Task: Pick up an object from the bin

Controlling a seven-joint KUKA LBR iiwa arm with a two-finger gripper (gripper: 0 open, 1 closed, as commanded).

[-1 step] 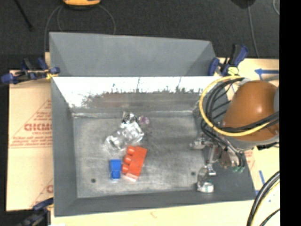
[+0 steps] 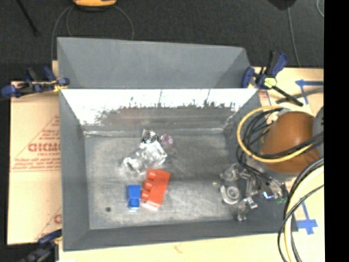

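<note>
Fingers (image 2: 238,194) sit low at the lower right of the bin (image 2: 163,75), a metal tangle half lost under dark cables (image 2: 252,129); their spread cannot be told. Well apart, left of centre, lie a red block (image 2: 155,188), a blue block (image 2: 133,196) just beside it, and crumpled clear plastic (image 2: 143,158).

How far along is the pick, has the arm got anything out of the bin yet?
Done: the gripper is down inside the bin, at its right side.
In hand: no grasp is visible. The red block, small blue block and clear plastic piece lie left of centre, apart from it.
Left: reach one, grasp it, lift it.
</note>
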